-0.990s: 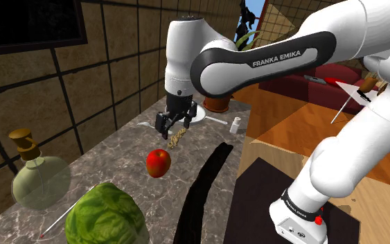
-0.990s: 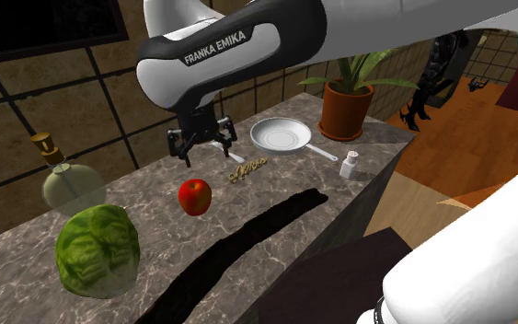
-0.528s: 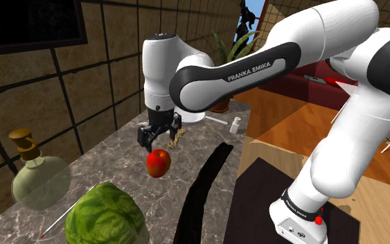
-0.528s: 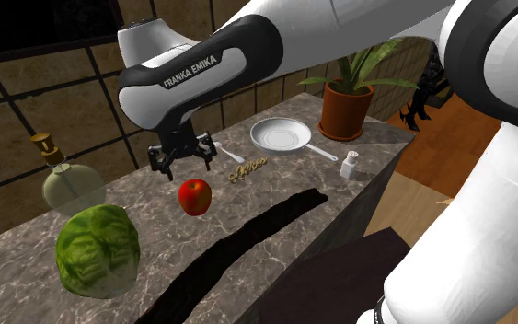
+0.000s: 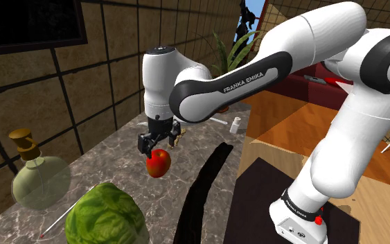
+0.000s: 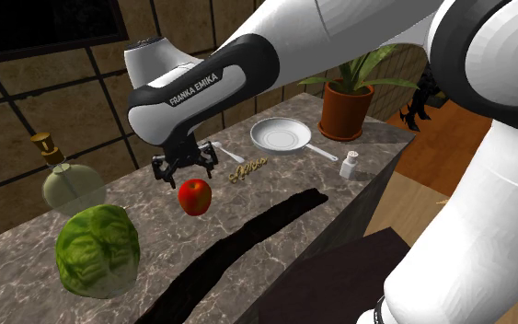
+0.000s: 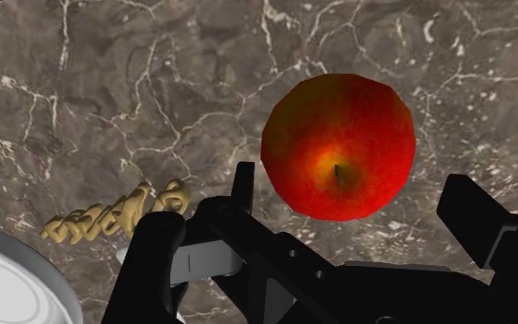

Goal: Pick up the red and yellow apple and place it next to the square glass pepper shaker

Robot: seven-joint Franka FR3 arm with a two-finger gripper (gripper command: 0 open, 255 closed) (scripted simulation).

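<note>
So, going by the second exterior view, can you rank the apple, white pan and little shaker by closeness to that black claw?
From the gripper:
1. Apple, just below it.
2. White pan, off toward the view's right.
3. Shaker, farthest, by the right edge of the counter.

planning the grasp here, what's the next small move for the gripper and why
Probably lower straight down around the apple: the gripper hangs open just above it, fingers apart on either side and not touching, with the apple resting on the counter.
</note>
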